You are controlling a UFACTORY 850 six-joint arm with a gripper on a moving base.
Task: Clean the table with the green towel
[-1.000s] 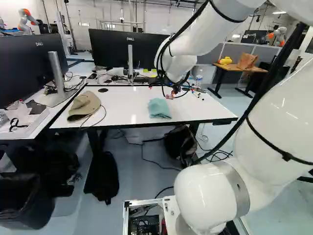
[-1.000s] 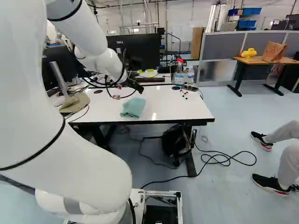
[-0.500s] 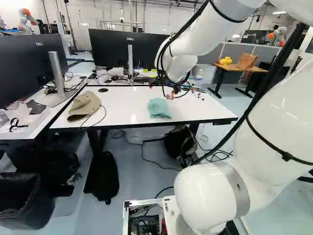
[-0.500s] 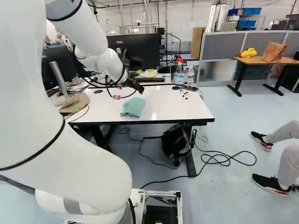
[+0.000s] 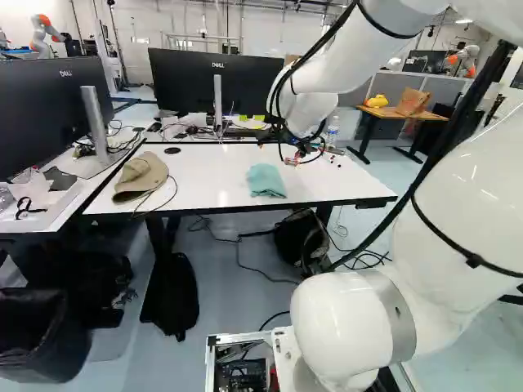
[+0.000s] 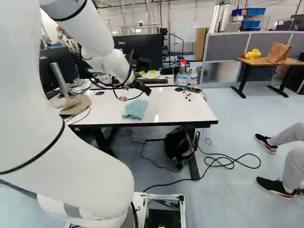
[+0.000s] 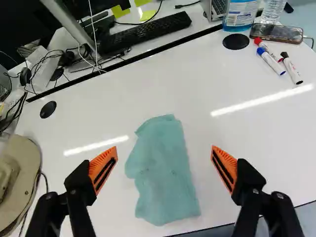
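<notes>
The green towel (image 5: 265, 180) lies on the desk (image 5: 214, 170) in the left base view, the right base view shows our claw (image 6: 141, 87) probably above it, and in the wrist view we see it released, towel ahead.

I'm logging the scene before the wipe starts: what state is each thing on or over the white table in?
Black two-fingered end effector with orange pads: open, above the towel.
Pale green cloth towel: ungripped, wrinkled, lying on the table.
Clear spray bottle with red nozzle: upright.
Three white-barrelled markers: capped, on their sides.
Dark rectangular phone: lying flat.
Tan fabric hat: lying on the table.
</notes>
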